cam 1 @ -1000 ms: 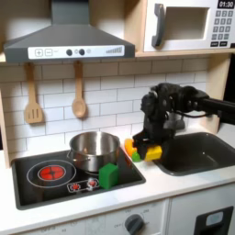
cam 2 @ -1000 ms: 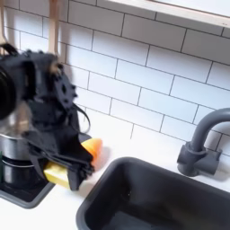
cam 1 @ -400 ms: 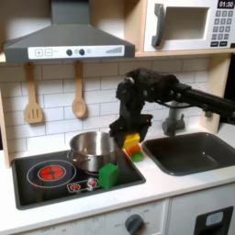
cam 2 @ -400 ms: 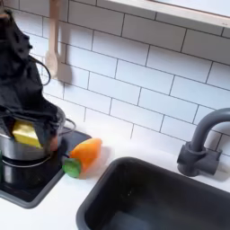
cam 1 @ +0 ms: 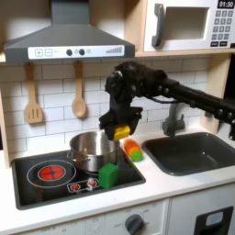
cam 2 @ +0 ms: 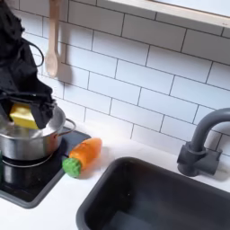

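Tool [cam 1: 120, 131] w/ yellow block [cam 2: 24, 115] now over pot [cam 1: 92, 151]

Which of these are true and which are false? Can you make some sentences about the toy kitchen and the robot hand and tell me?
1. The gripper holds a yellow block. True.
2. The yellow block lies flat in the sink. False: it hangs in the gripper, over the rim of the silver pot.
3. The toy carrot lies on the counter between the stove and the sink. True.
4. The green block sits inside the pot. False: it stands on the stove top, in front of the pot.
5. Two wooden utensils hang on the tiled wall. True.
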